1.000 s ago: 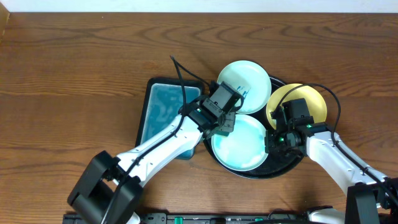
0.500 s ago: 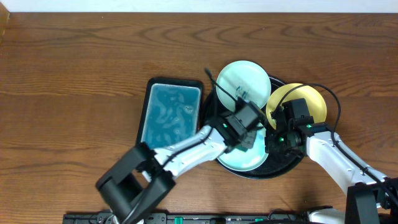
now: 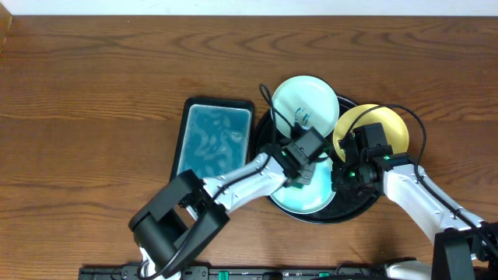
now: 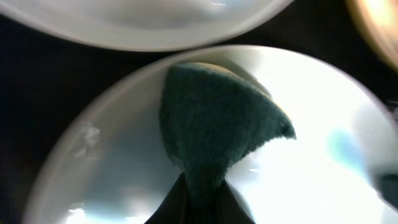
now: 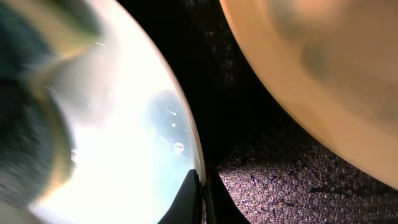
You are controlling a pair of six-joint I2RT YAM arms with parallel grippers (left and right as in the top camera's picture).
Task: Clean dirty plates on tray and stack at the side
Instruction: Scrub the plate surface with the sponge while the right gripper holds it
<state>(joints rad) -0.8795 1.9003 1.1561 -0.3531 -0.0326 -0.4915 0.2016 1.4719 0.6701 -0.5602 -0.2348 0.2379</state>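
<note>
The weak spot is seen at the rim: the near mint plate [image 3: 311, 198] is held only by its thin edge, where the right tool [image 5: 200, 190] is closed tight. A hard sideways stroke of the sponge [image 4: 214, 118] could probably twist it free and send it skidding over the glossy tray [image 5: 205, 74] into the yellow plate [image 5: 323, 68]. A knock between wrists is also to be feared, both being crowded over one plate. The left tool [image 4: 204, 198] is clamped on the sponge's narrow end, the sponge pressed onto the plate's inner face. The left arm is stretched diagonally from the desk's [image 3: 93, 78] near edge, wrist tipped down; the right arm is bent in from the right, tool low. All three plates are lying on the tray, the far mint plate [image 3: 307, 97] showing teal marks; none is stacked aside yet.
</note>
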